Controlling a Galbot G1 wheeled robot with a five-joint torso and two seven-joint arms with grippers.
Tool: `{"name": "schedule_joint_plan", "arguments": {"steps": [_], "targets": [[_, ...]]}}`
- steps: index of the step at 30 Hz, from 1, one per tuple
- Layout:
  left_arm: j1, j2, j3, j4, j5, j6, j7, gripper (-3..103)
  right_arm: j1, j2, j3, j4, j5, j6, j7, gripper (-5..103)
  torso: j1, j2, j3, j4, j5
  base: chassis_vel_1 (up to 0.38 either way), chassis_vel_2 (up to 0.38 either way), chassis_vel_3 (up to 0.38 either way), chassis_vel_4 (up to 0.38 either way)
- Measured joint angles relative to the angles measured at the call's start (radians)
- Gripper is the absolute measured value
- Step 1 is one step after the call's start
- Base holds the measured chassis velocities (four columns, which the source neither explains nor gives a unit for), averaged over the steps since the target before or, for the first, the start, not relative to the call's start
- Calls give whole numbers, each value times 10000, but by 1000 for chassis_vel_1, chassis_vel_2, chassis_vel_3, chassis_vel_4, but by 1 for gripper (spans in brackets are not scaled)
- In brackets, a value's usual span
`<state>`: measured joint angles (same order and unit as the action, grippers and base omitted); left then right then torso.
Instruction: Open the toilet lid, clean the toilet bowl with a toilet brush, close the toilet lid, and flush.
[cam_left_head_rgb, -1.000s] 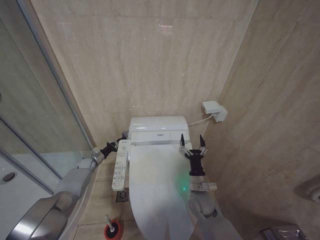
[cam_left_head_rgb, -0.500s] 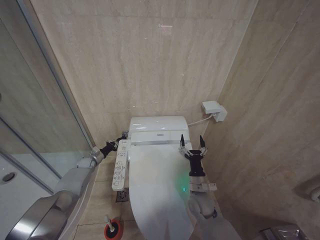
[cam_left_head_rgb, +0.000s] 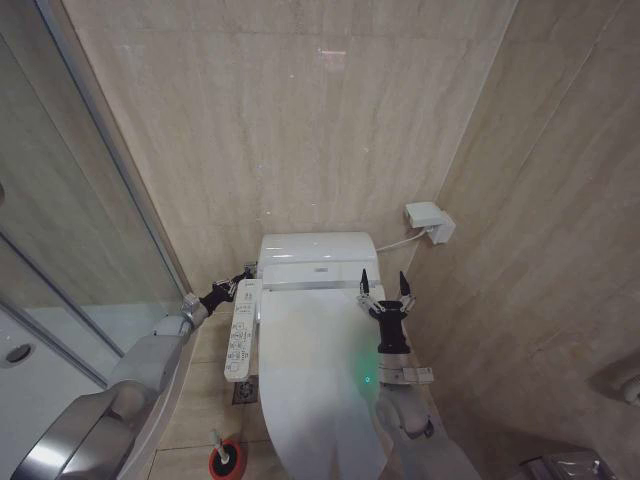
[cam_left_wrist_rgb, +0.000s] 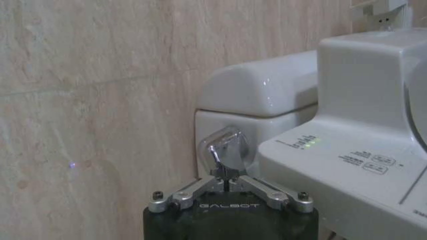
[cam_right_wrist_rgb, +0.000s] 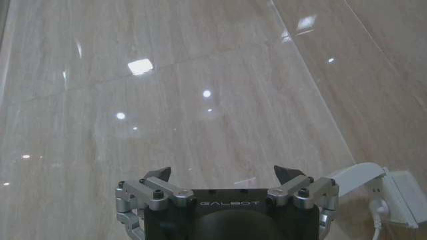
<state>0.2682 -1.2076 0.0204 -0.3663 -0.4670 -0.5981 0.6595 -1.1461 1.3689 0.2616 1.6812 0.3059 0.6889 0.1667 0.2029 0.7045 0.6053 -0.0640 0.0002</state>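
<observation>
From the head camera I saw the toilet lid (cam_left_head_rgb: 315, 375) lying flat and shut over the bowl, so the toilet bowl itself was covered. The cistern (cam_left_head_rgb: 317, 258) sat at the far end against the beige tiled wall (cam_left_head_rgb: 280, 120).

My left gripper (cam_left_head_rgb: 243, 279) was reaching in at the far left corner of the toilet, beside the cistern and just beyond the far end of the white control panel (cam_left_head_rgb: 240, 330) that runs along the toilet's left side. In the left wrist view the left gripper's fingers (cam_left_wrist_rgb: 227, 176) were drawn together, their tips meeting on the chrome flush lever (cam_left_wrist_rgb: 223, 147) mounted on the side of the cistern. I could not tell whether they actually pinched it or merely touched it.

My right gripper (cam_left_head_rgb: 385, 290) was raised over the right side of the lid, near its far end, pointing up and away toward the wall. Its two dark fingertips stood spread apart with nothing between them, which the right wrist view (cam_right_wrist_rgb: 227, 176) confirmed against bare tile. A white wall socket (cam_left_head_rgb: 428, 220) with a cable was mounted on the right wall, beyond that gripper.

The toilet brush (cam_left_head_rgb: 222, 445) stood in its red holder (cam_left_head_rgb: 226, 462) on the floor at the near left of the toilet, close to the shower glass (cam_left_head_rgb: 60, 230).
</observation>
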Motion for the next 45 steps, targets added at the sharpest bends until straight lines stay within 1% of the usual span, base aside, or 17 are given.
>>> {"name": "schedule_joint_plan", "arguments": {"steps": [10,30,37,38,39,40,42,44,45], "targets": [[84,12,1,-34,3,-1,4,0,-36,30,5,33,-36,0,4,100,0,0,1,-6,-3,0,0,0,0],[103,64,43,-106,-1,0,-5,0,-51,-40,9,25,-69,1,25,100,1,-2,1,0,-2,0,0,0,0],[204,214,7,-433,-118,-9,-204,0,-27,-53,18,-21,-105,0,58,100,1,-2,1,-4,-3,0,0,0,0],[302,295,-62,-644,-250,-10,-395,0,-6,-59,18,-29,-103,-1,63,100,2,-2,2,-4,-4,0,0,0,0],[481,440,-148,-1081,-447,-12,-800,0,18,-68,19,-40,-94,-1,68,100,2,-2,1,-5,-2,0,0,0,0],[481,440,-148,-1081,-447,-12,-800,0,18,-68,19,-40,-94,-1,68,100,2,-2,1,-5,-2,0,0,0,0],[973,735,-345,-2262,-816,33,-1679,0,81,-81,20,-72,-69,-3,71,100,2,-2,2,0,-4,0,0,0,0],[1316,851,-568,-3113,-985,12,-2261,0,94,-92,64,-77,-61,-6,72,100,1,-1,1,6,2,0,0,0,0],[1316,851,-568,-3113,-985,12,-2261,0,94,-92,64,-77,-61,-6,72,100,1,-1,1,6,2,0,0,0,0]]}}
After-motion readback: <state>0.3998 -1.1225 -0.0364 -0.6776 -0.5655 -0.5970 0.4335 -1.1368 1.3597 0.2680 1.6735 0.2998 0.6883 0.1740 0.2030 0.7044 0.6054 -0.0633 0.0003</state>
